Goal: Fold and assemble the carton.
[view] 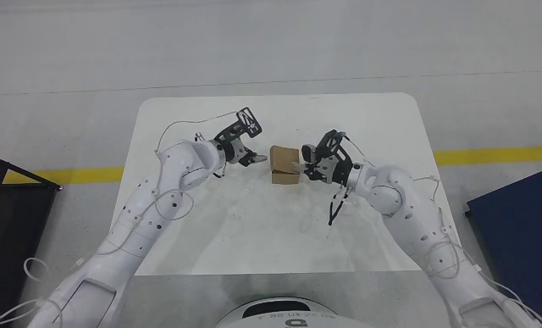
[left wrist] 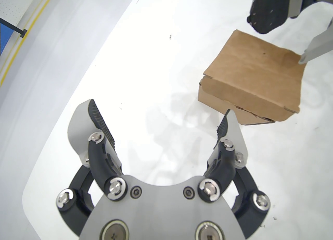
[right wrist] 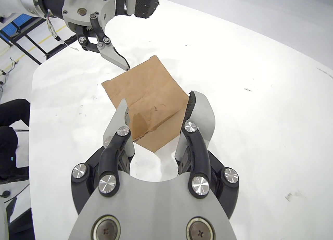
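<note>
On the middle of the white bench (view: 254,235) sits the brown carton (view: 285,164). Left end effector (left wrist: 160,113) and right end effector (right wrist: 158,99) are just beside it, one each side, the left spread wide, the right part open.

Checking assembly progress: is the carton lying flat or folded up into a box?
Folded into a box. The carton sits on the table with a closed top panel and upright side walls; one end seam gapes slightly.

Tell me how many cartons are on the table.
1. The carton lies in the middle of the table, between the left gripper and the right gripper. Nothing seems hidden.
</note>
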Robot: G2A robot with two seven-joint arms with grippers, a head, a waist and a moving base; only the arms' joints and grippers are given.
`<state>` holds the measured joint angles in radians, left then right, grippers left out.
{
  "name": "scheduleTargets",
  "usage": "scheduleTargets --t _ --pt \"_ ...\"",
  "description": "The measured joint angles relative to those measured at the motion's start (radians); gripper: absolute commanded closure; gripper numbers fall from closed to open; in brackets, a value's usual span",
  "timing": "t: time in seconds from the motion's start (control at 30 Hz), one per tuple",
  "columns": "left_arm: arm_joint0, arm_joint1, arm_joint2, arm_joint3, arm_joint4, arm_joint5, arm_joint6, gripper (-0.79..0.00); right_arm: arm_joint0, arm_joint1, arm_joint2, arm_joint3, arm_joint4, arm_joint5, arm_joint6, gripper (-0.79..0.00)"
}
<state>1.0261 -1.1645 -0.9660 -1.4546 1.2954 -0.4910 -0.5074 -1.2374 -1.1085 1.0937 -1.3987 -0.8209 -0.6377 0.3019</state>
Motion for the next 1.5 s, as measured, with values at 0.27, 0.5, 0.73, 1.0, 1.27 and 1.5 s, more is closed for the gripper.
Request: scheduleTargets --t 0.27,0.5,0.73,1.0,1.27,1.5 --pt "-0.041 -0.017 0.043 0.022 0.021 0.024 -0.012 -0.785 0.024 -0.005 -0.007 0.029 0.098 0.016 0.076 -0.36" --pt "-0.072 -0.033 0.074 0.053 0.016 0.028 -0.01 -0.785 0.038 -0.005 -0.013 0.035 0.113 0.004 0.11 -0.363" --pt "-0.082 -0.04 0.08 0.066 0.018 0.028 0.002 -0.785 0.046 -0.006 -0.022 0.035 0.107 0.003 0.124 -0.357" --pt "-0.08 -0.042 0.073 0.081 0.017 0.02 -0.011 -0.785 0.052 -0.007 -0.031 0.032 0.088 0.027 0.136 -0.329" --pt "-0.063 -0.037 0.049 0.067 0.02 0.017 -0.023 -0.785 0.052 -0.008 -0.037 0.021 0.068 0.037 0.14 -0.311" --pt "-0.059 -0.038 0.045 0.058 0.032 0.035 -0.058 -0.785 0.048 -0.007 -0.038 0.009 0.047 0.056 0.144 -0.292"
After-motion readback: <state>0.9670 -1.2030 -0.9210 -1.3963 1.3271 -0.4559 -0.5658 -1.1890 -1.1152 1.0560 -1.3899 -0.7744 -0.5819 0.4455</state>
